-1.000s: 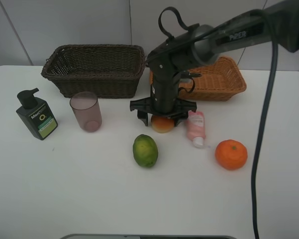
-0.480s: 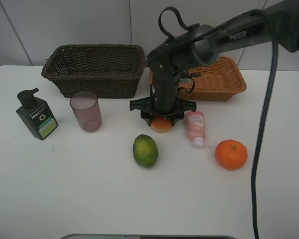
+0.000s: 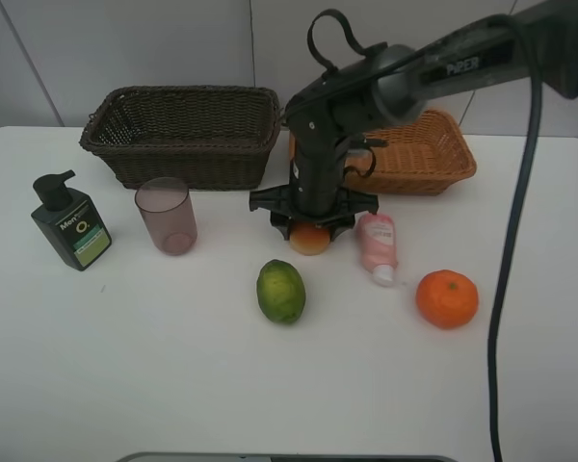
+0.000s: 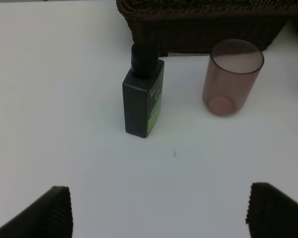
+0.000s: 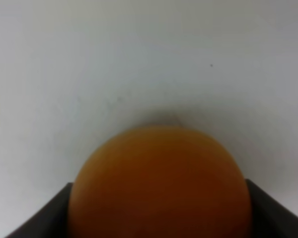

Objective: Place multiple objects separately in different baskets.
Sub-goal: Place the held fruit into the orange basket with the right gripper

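- The left gripper [image 4: 159, 213] is standing open, its fingers wide apart over the table [image 4: 64, 124]. Only the finger tips are showing, because the picture's edge is cutting them off.
- The lime [image 3: 281, 291] and the orange [image 3: 447, 298] are lying nearest, well apart.
- The tube [image 3: 378, 245] is lying behind them with its cap toward the front, just beside the peach [image 3: 310, 243].
- The right gripper [image 3: 311, 226] is gripping the peach from above, its fingers pressing both sides. It is hiding the peach's top, and I cannot tell if the peach is touching the table.
- The cup [image 3: 166, 215] and the bottle [image 3: 70, 223] are standing upright at the left.
- The dark basket [image 3: 183, 164] and the tan basket [image 3: 424, 173] are sitting farthest. The arm is covering the tan basket's left end.
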Motion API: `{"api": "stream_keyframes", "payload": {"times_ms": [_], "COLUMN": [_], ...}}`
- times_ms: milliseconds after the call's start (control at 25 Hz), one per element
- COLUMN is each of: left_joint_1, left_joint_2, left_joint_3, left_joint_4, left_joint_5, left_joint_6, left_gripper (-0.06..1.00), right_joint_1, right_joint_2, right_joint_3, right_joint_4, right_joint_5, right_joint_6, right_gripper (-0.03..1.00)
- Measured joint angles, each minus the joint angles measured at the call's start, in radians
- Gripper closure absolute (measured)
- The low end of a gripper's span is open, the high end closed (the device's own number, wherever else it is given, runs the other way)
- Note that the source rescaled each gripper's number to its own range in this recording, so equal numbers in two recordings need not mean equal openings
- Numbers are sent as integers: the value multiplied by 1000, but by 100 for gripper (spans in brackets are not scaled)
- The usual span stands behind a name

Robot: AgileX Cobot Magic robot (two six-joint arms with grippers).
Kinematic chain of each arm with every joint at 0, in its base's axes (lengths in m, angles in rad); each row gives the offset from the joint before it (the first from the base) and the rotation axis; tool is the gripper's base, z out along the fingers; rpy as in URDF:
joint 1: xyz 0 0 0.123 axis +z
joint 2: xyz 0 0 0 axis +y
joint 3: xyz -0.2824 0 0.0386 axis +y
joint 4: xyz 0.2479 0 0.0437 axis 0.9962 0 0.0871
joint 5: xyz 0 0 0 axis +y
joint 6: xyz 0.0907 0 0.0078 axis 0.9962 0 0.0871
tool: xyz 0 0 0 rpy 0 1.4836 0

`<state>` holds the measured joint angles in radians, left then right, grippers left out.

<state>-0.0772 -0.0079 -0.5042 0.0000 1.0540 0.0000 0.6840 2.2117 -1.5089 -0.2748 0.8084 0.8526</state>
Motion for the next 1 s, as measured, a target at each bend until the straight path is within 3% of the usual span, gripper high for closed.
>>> {"api": "stream_keyframes", "payload": {"times_ms": [160,320,360,400,600,720,1000], "left_joint_1": [0,0,0,0,0,0,0], "left_joint_2": [0,0,0,0,0,0,0], "left_joint_3": [0,0,0,0,0,0,0], "left_joint_4": [0,0,0,0,0,0,0], "left_joint_5": [0,0,0,0,0,0,0], "left_joint_6": [0,0,0,0,0,0,0], "left_gripper": [3,3,3,3,3,3,3], "right_joint_1": [0,-12,-12,-33,-111,-208,-345], "right_joint_2": [-73,-159,-159,-183,-187,-187,-165], "right_joint_3": [0,-11,-11,-47,-165,-245,-255], "right_joint_4": [11,66,66,88,87,85,63], "right_joint_5": [23,74,74,119,197,172,47], "right_joint_6": [-45,-229,-229,-312,-420,-465,-472], "right_gripper": [77,77,77,77,77,77,77]}}
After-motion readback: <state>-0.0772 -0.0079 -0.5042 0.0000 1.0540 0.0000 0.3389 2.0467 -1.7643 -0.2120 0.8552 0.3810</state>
